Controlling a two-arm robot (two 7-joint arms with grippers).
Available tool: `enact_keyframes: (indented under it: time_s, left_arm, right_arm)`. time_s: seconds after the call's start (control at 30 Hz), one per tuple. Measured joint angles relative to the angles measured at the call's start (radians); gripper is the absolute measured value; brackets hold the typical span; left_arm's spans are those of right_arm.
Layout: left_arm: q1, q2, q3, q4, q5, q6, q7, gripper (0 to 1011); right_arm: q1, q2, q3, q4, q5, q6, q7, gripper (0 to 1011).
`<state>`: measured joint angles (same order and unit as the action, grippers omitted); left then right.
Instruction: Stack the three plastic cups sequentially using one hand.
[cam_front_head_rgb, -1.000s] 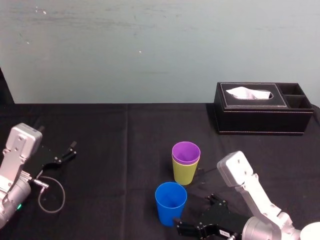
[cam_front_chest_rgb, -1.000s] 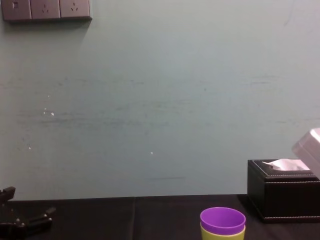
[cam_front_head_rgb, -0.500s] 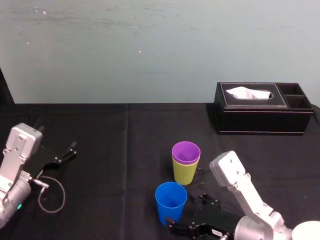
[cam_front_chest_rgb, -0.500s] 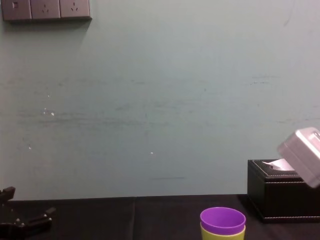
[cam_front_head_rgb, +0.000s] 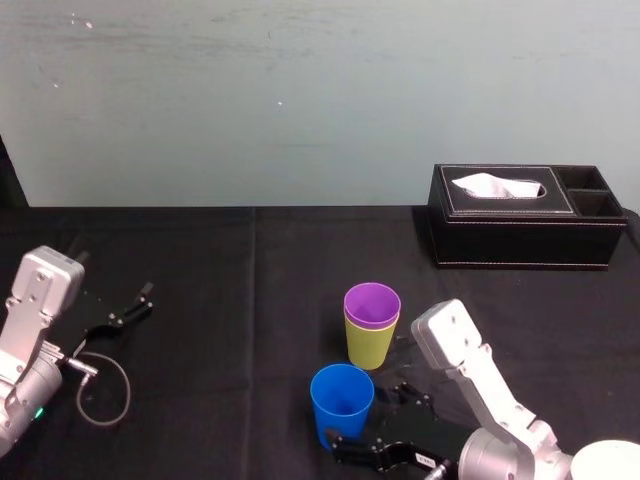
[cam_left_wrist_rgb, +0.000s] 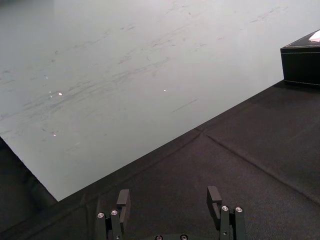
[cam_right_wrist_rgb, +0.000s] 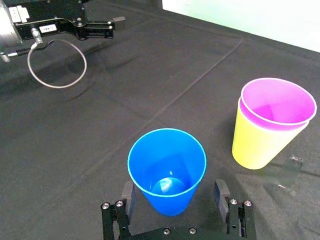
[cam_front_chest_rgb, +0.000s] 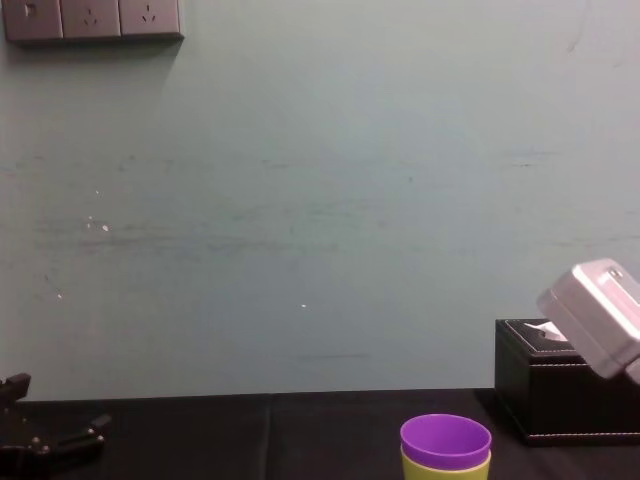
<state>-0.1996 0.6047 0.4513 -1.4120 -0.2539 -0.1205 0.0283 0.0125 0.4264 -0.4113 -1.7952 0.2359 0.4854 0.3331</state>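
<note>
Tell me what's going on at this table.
The robot is stacking plastic cups with its right arm. The purple cup already sits nested in the lime-green cup. The right gripper is low at the blue cup, open, with one finger on each side, not yet closed on it. The left gripper lies parked, open, at the table's left side.

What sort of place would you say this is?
Probably an indoor lab or office test bench: a black-clothed table against a plain pale wall, power sockets high up, and a tissue box.
</note>
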Motion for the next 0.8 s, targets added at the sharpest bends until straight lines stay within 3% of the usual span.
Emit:
enact_keyframes:
  time_s: [0.8]
  left_arm:
    - [0.0,0.0,0.0,0.0,0.0,0.0,0.0,1000]
  right_arm:
    - [0.036,-0.044,-0.025,0.058,-0.03,-0.014,0.006,1003]
